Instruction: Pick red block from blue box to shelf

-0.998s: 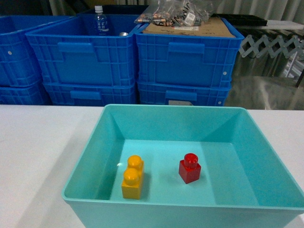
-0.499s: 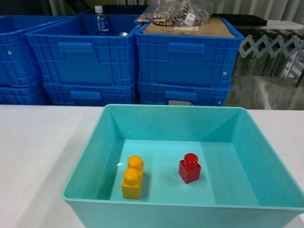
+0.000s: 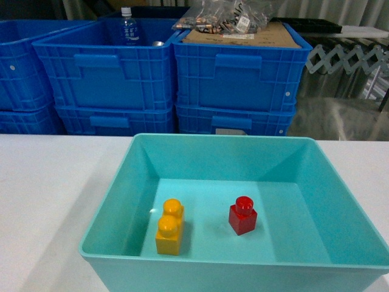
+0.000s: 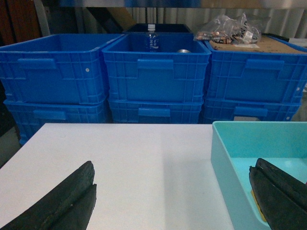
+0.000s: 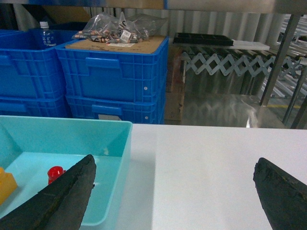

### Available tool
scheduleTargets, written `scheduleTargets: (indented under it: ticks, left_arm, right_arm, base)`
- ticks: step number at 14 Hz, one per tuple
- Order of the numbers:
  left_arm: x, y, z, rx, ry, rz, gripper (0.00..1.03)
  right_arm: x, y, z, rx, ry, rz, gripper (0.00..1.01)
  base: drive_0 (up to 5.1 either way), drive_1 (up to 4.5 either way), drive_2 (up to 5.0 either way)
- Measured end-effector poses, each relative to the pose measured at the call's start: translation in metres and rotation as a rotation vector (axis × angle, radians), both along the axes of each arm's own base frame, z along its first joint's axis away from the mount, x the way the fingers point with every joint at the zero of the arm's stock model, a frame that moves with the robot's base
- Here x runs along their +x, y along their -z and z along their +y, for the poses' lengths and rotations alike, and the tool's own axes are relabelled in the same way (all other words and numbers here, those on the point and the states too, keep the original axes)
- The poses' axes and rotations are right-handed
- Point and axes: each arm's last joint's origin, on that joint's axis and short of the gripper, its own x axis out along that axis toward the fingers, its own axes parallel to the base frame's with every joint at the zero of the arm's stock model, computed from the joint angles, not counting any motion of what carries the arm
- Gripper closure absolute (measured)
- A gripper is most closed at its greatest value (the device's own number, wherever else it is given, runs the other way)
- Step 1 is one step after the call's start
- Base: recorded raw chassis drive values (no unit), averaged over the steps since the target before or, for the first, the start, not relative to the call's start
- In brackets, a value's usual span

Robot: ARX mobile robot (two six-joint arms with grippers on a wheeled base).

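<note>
Small red single-stud plastic brick [image 3: 242, 215] sits on floor of light turquoise plastic tub [image 3: 112, 207], beside yellow-orange two-stud brick [image 3: 170, 227]. Right gripper [image 5: 175, 191] jaws spread wide, holding nothing, brick left of its left finger. Left gripper [image 4: 172, 196] likewise wide apart, empty.

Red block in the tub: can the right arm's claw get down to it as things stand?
Probably yes. The red block stands alone on the blue box floor, apart from the yellow brick, nothing above it. The right claw is open, beside the box's right rim.
</note>
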Motion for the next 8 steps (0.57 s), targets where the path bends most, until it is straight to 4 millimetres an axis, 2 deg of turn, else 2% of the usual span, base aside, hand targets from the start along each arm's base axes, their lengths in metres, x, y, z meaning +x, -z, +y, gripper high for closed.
scheduleTargets:
  ticks: [8]
  left_arm:
    - [0.0, -0.0001, 0.0, 0.0, 0.0, 0.0, 0.05]
  right_arm:
    - [0.0, 0.0, 0.0, 0.0, 0.0, 0.0, 0.03]
  base:
    - [0.0, 0.0, 0.0]
